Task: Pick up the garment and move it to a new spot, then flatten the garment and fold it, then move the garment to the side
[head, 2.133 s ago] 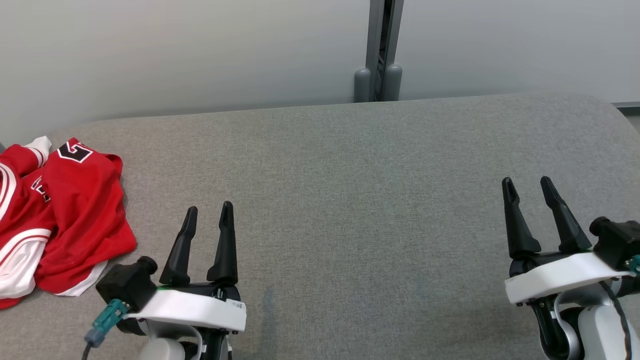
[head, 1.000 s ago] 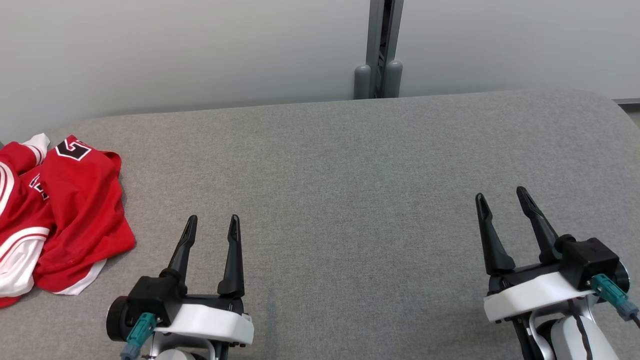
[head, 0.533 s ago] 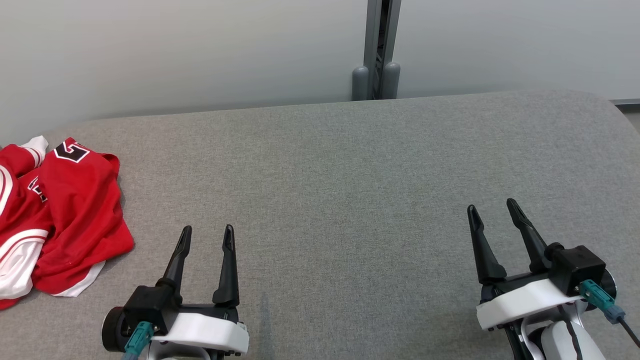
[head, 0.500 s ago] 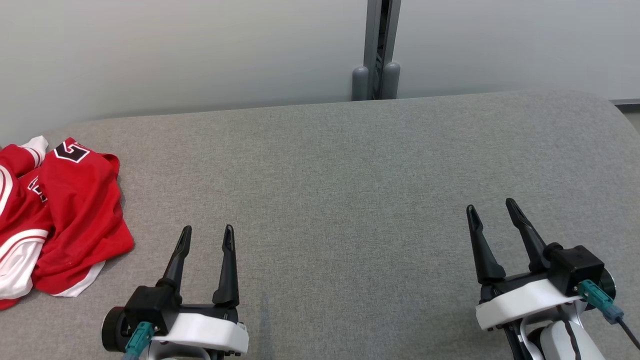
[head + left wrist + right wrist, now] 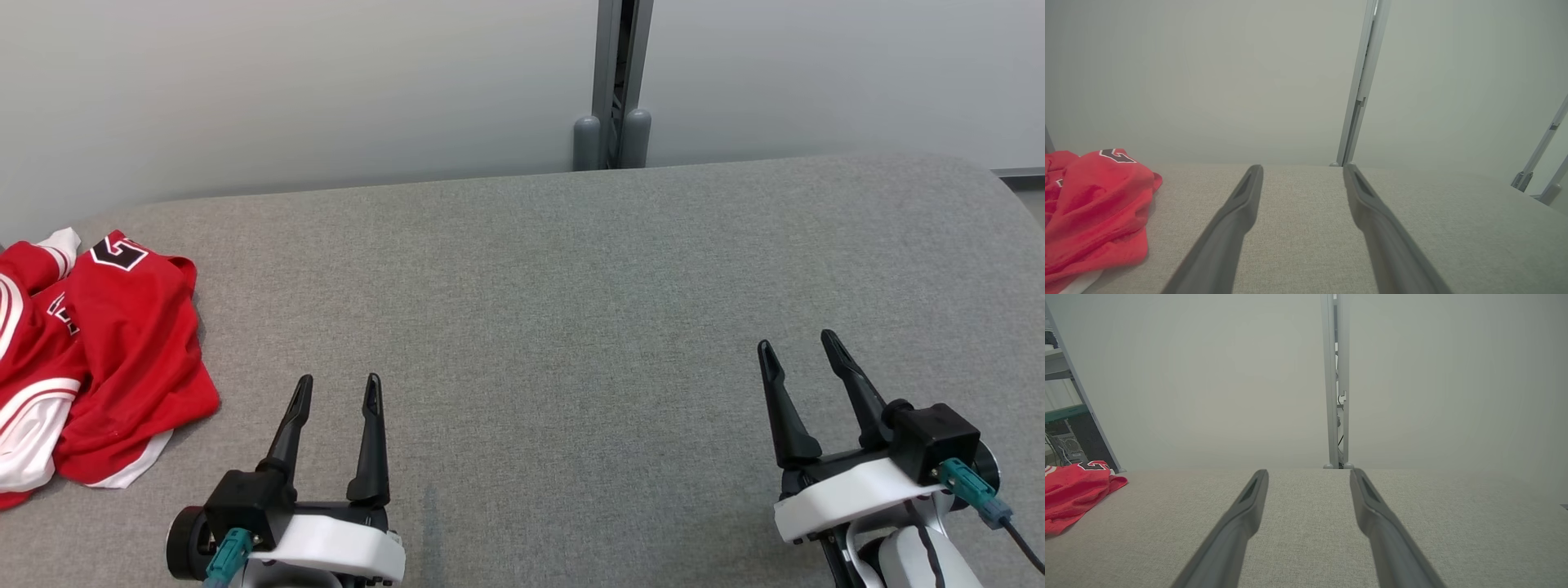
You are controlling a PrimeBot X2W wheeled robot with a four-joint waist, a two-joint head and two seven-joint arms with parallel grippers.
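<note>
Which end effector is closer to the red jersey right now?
Left. The left end effector is just to the right of the red jersey, not touching it; the right end effector is much farther right.

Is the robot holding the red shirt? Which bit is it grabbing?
Nothing is held. The left pincer and right pincer are open and empty; the red shirt lies crumpled on the grey surface, apart from both.

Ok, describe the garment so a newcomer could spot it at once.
Take the wide grey padded table before the pale wall and follow it to its left end, beyond the left claw. There lies the garment, a crumpled red jersey with white trim and black lettering, the only red thing on the grey.
</note>
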